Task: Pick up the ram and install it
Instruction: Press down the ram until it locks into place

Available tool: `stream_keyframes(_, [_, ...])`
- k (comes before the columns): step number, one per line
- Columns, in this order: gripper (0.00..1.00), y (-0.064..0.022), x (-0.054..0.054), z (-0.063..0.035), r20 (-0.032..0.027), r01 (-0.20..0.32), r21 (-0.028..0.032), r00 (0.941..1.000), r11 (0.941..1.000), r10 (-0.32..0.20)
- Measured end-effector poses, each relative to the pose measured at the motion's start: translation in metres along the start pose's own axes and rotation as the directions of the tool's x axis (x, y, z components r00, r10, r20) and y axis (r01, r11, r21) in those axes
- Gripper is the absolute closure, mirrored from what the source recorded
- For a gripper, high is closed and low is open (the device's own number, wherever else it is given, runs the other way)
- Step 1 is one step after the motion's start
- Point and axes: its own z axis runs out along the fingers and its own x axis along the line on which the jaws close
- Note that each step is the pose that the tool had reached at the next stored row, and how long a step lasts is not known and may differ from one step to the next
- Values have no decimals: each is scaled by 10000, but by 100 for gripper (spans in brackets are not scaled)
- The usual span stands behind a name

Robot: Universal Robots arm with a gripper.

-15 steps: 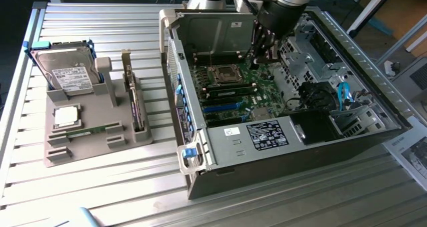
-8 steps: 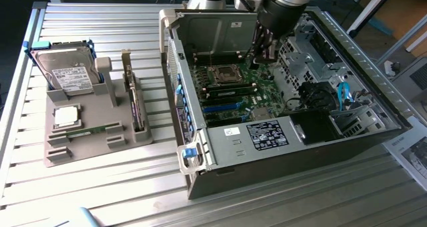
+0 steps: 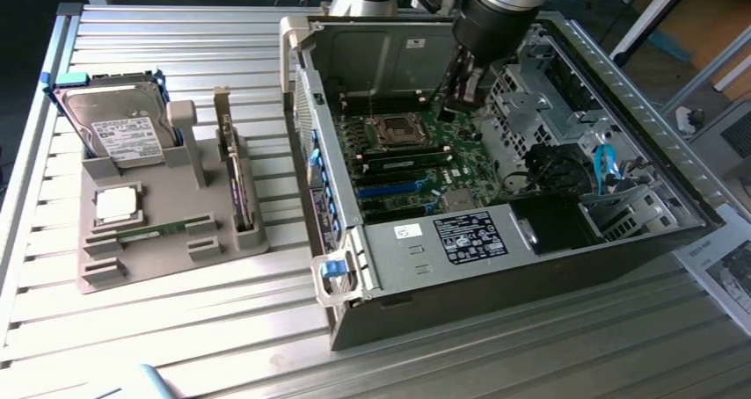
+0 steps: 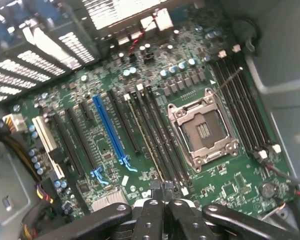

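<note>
The ram [image 3: 154,231] — a slim green stick — lies flat in the gray holder [image 3: 105,280].

The bench [image 3: 176,346] is made of ribbed aluminium slats running across, bright where light glares on its surface. Past its far edge in the exterior view, a pale wooden panel [image 3: 687,21] stands behind thin metal legs [image 3: 639,21]. At the exterior view's right edge sits a grey box [image 3: 730,135], and a printed sheet [image 3: 725,272] lies below it.
</note>
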Motion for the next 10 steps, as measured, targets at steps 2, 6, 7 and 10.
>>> stream_keyframes(2, [90,0,0,0,5,-421,8,9991,9991,421])
stream_keyframes(6, [90,0,0,1,18,-1461,29,9893,9893,1460])
stream_keyframes(7, [90,0,0,1,20,-1680,33,9858,9858,1680])
stream_keyframes(10, [90,0,0,1,28,-2233,44,9747,9747,2233])
